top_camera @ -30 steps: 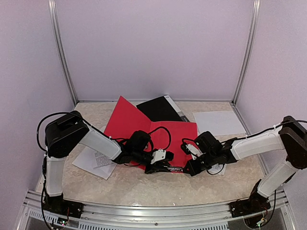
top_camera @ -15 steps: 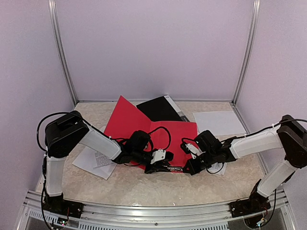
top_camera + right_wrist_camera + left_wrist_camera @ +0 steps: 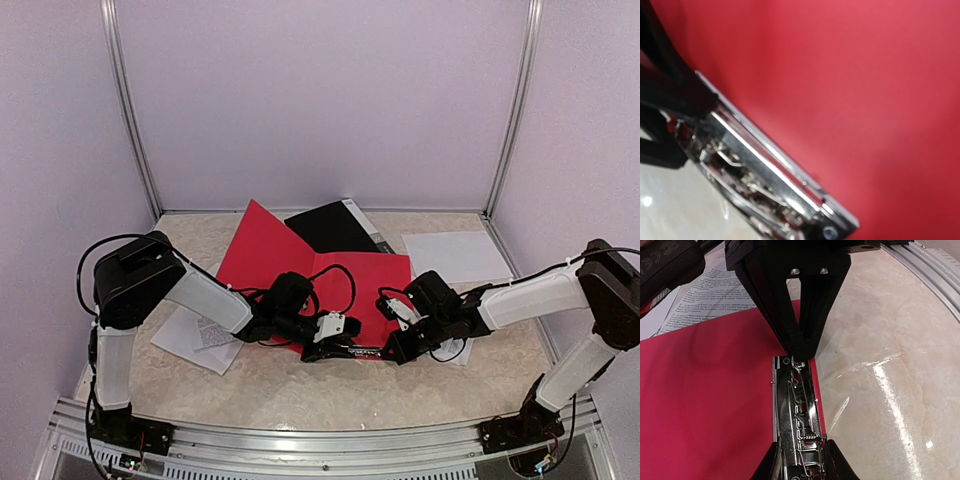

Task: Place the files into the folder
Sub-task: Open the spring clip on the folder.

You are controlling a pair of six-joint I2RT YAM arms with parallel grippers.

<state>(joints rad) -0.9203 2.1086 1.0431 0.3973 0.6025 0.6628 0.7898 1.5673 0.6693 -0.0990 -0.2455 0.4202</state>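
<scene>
Toward the surface's near edge: red folder (image 3: 375,280) open.
Left fingers (image 3: 766,471) clamp its metal clip (image 3: 797,415); right fingers (image 3: 785,315), closed, press the clip's end, likely to open it.

change | right arm (image 3: 530,295) edged slightly left, toward the red folder (image 3: 270,250)

Both arms reach in low from the counter's near corners, elbows out, forearms angled toward the middle of the near edge. The left end effector (image 3: 338,351) lies nearly level, its fingers (image 3: 769,467) pinched on either side of a metal clip bar (image 3: 797,410). The right end effector (image 3: 392,352) faces it tip to tip, jaws pressed fully together, its point touching the bar's far end.
</scene>
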